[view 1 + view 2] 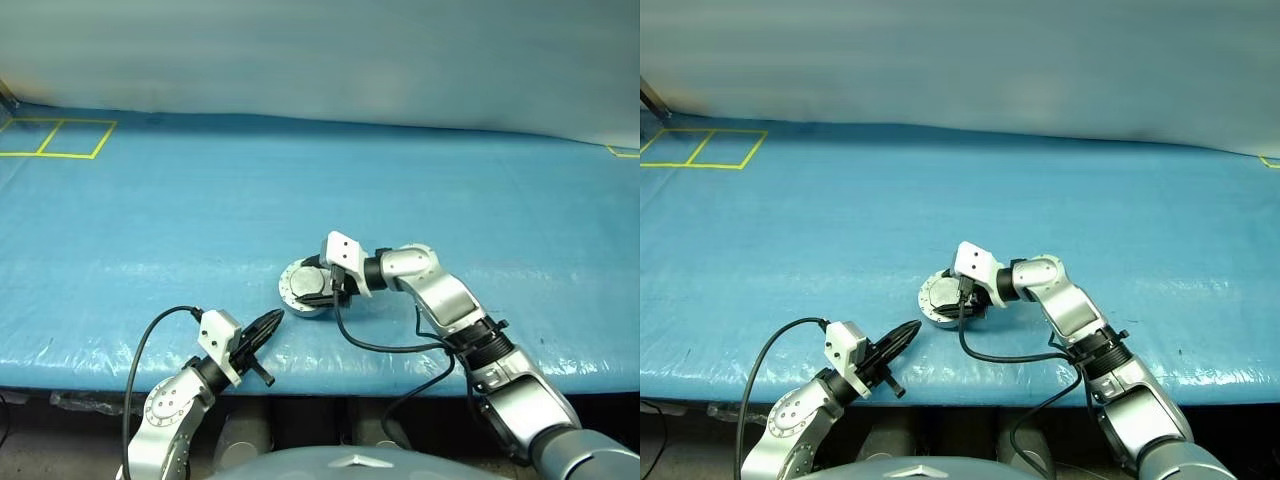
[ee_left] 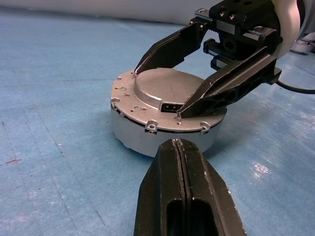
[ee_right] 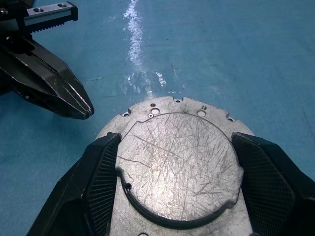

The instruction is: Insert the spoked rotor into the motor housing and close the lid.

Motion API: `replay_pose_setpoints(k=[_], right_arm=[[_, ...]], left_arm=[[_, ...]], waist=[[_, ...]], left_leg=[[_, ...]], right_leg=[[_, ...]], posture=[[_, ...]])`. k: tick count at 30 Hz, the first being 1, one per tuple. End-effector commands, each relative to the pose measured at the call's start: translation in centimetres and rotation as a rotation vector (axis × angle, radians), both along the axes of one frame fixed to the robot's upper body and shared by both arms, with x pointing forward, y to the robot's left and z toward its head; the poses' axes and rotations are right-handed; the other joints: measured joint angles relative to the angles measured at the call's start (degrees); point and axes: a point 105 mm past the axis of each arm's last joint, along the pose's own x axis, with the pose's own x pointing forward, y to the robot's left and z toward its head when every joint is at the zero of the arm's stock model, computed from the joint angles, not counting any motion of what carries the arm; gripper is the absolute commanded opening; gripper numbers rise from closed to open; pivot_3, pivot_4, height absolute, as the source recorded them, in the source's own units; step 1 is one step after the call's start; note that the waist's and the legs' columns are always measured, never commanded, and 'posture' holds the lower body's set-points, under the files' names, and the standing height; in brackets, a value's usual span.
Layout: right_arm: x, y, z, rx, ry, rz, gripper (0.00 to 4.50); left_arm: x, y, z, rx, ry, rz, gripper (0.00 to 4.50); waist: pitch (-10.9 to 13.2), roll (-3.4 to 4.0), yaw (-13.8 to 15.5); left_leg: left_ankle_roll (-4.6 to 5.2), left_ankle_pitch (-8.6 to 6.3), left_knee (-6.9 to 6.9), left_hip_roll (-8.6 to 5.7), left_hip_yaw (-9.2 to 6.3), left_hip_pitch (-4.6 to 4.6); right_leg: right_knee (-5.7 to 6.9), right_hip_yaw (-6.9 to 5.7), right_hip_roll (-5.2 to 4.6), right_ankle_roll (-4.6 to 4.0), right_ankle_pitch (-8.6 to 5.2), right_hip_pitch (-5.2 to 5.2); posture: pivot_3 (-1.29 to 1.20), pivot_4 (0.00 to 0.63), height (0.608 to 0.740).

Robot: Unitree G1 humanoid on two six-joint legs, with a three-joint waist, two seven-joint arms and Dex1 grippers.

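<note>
Blue sheeting covers the table (image 1: pixel 200 230), with yellow tape lines near its far left corner. At the middle of the near side, the right gripper (image 3: pixel 172 187) points down and leftward over the motor housing (image 2: pixel 142 140), its two black fingers (image 2: pixel 231 83) spread wide and standing on either side of the raised round centre of the lid (image 3: pixel 179 167). The fingers lie just beside that raised centre; whether they press on it I cannot tell. The lid lies flat and closed on the housing, smooth scratched face up, small tabs around its edge. The left gripper (image 2: pixel 178 147) has its fingers pressed together, holding nothing, and points level at the housing's near side, close to it but apart.
</note>
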Motion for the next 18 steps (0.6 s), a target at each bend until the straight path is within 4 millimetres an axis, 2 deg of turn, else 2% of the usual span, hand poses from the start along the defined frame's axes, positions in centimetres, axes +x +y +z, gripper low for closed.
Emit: replay_pose_setpoints(k=[1,18], right_arm=[[0.1,0.4,0.2,0.007,-0.007,0.020,3.27],[-0.3,0.2,-1.9,0.039,0.020,-0.006,3.27]], left_arm=[[-0.1,-0.2,0.3,-0.013,-0.011,-0.004,0.00],[-0.1,0.0,0.2,-0.007,-0.012,-0.004,0.00]], waist=[[0.00,0.00,-0.05],[0.00,0.00,-0.49]], left_leg=[[0.00,0.00,0.00,0.00,0.00,0.00],[0.00,0.00,-0.02,0.04,0.00,0.04]], right_leg=[[0.01,0.00,0.00,0.00,0.00,0.00],[0.03,0.00,0.02,-0.04,-0.02,0.01]], posture=[[0.00,0.150,0.740],[0.00,0.150,0.740]])
